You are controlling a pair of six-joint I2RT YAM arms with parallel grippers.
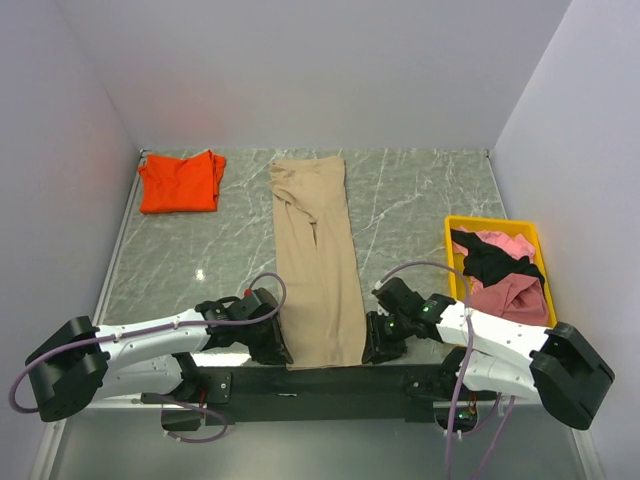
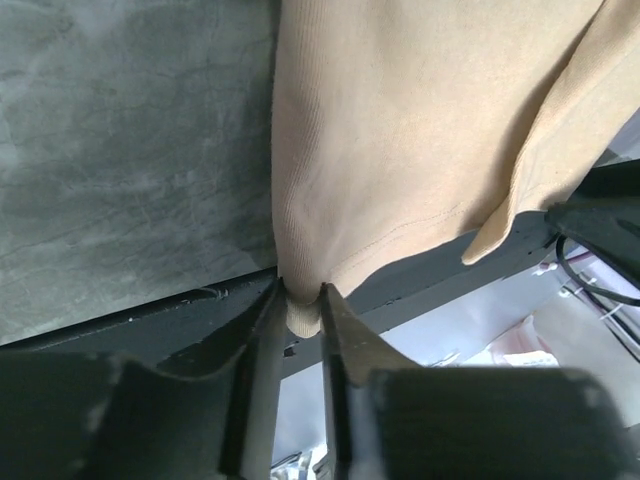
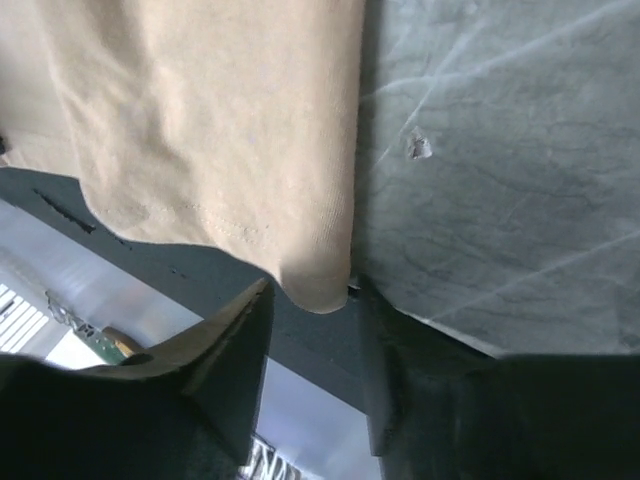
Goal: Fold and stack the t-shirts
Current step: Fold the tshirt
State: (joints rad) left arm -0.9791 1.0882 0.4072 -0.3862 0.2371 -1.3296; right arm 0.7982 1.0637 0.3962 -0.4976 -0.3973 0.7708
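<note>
Tan shirt: folded to a long narrow strip, lying lengthwise down the middle of the marble table; far end near the back wall, near hem reaching just past the front edge; left claw: at the hem's left corner, both fingers pressed together on a small tuck of the cloth; right claw: at the hem's right corner, fingers apart with the corner between them, a gap showing on one side, not clamped; orange shirt: folded, flat at the far left corner of the table, well apart from the tan one; tray: yellow, at the table's right edge; pink shirt: crumpled in the tray; dark shirt: crumpled in the tray, lying across the pink.
</note>
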